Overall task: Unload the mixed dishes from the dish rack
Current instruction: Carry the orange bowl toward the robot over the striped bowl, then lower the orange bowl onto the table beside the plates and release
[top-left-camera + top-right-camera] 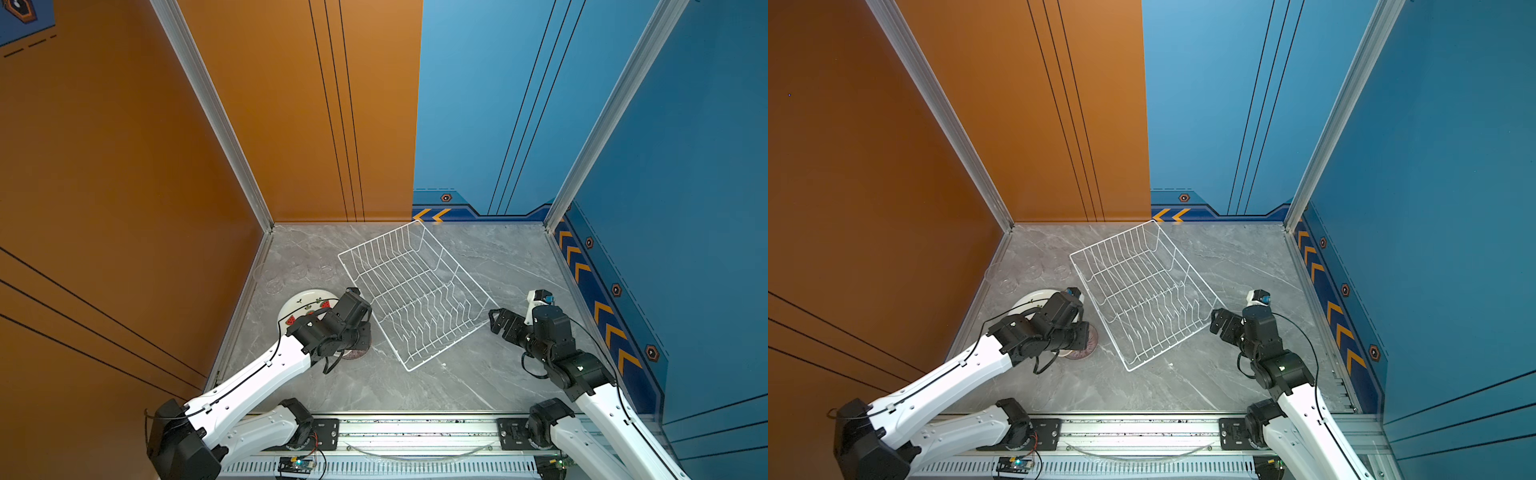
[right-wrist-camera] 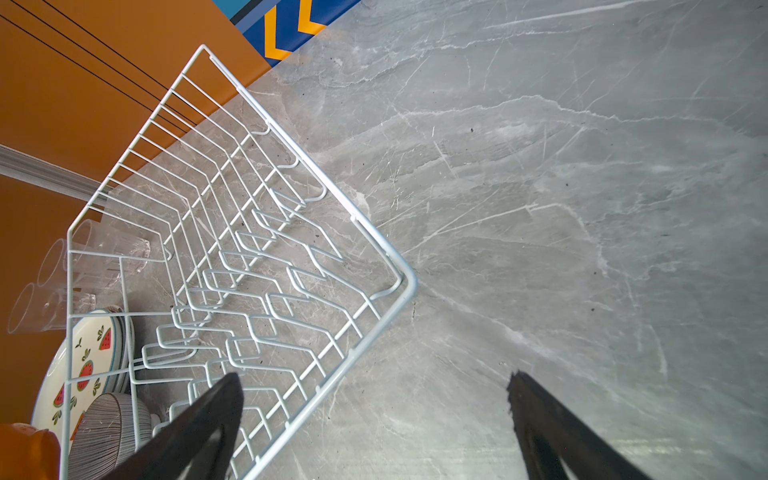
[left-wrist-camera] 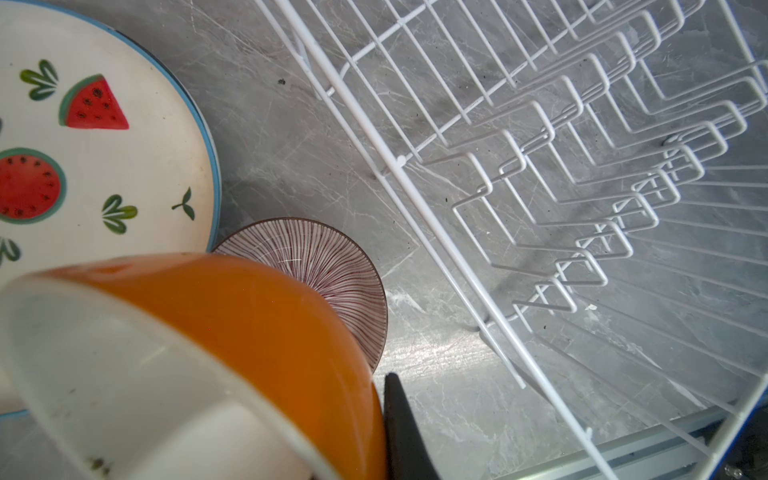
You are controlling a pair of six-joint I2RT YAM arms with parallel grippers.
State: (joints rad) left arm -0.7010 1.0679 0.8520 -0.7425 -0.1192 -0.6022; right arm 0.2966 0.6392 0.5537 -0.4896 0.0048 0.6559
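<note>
Clamping tilted orange bowl (image 3: 249, 316) w/ L gripper (image 3: 380, 399), outside dish rack (image 3: 400, 161).

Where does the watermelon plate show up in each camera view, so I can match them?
Top views: in both, the watermelon plate lies on the table left of the dish rack, partly under the left arm.
Left wrist: beyond the orange bowl, beside the striped bowl.
Right wrist: seen through the rack's wires, near the clear glasses.
Shared landmark: the white dish rack.
</note>
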